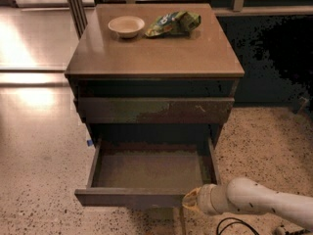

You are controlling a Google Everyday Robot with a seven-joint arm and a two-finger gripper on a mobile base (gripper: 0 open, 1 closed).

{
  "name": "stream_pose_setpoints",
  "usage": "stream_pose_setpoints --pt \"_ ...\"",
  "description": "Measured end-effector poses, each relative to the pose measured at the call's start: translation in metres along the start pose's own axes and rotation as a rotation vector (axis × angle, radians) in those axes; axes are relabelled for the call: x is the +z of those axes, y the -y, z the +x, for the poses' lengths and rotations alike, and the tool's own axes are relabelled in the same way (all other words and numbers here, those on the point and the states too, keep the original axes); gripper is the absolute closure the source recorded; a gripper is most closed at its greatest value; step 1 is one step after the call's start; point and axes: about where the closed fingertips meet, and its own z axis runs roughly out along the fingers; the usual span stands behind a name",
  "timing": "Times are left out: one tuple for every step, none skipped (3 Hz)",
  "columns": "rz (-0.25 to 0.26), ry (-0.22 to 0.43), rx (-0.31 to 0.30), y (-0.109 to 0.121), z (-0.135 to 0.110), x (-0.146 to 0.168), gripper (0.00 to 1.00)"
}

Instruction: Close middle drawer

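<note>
The middle drawer point(131, 198) is pulled far out from under the bench point(161, 58), low near the floor; the gripper point(190, 200) is at the right end of its front strip, touching it or just beside it; whether the gripper is open or closed, I cannot tell; on the bench lie a small bowl point(126, 26) and a green bag point(172, 23).

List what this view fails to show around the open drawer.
Camera view:
1. gripper at front right corner of the middle drawer: contact with its front hidden behind the gripper itself.
2. arm: cut off by the right edge.
3. Space under the drawer: hidden by the drawer itself.
</note>
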Motion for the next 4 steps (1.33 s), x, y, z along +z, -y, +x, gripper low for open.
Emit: stream_pose_setpoints --pt "0.012 -0.005 -0.010 0.0199 0.0047 0.0059 1.00" --pt "0.012 -0.005 -0.010 0.0196 0.0046 0.0061 1.00" --pt "0.027 -0.011 -0.015 0.0164 0.0033 0.0082 1.00" --pt "0.069 -0.025 -0.040 0.0259 0.0055 0.0154 1.00"
